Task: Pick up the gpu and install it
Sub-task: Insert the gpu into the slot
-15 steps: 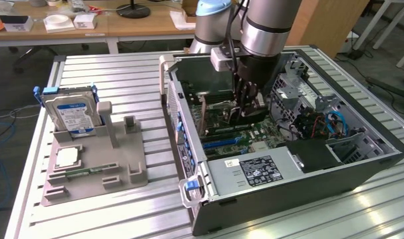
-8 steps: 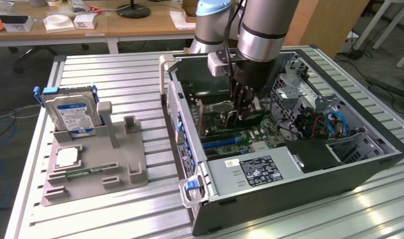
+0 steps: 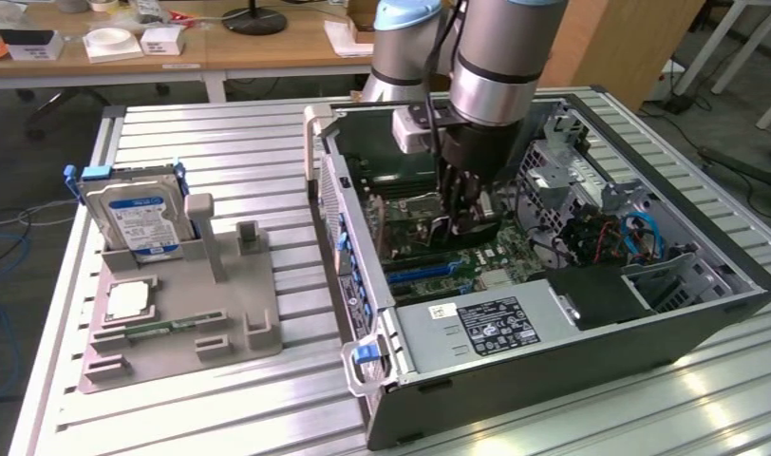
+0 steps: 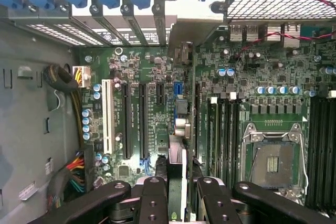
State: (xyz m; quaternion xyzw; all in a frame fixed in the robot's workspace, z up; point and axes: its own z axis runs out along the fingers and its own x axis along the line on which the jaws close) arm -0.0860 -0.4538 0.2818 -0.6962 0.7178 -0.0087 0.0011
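Overhead exterior; wrist close above motherboard (image 4: 157, 103)

Gpu (image 4: 177, 145), between the fingers (image 4: 153, 198): dull silver metal bracket, edge-on board dark. Fingers: matt black metal with round holes. Motherboard (image 4: 157, 103) beyond the fingertips: green, semi-gloss, with black and white plastic slots. Case (image 3: 689, 313): dark painted metal outside, bare grey sheet inside (perforated in places). Table (image 3: 208, 152): ribbed aluminium, satin sheen. Holder (image 3: 183, 328): matt grey plastic. Drive (image 3: 135, 218): silver metal, glossy paper label.
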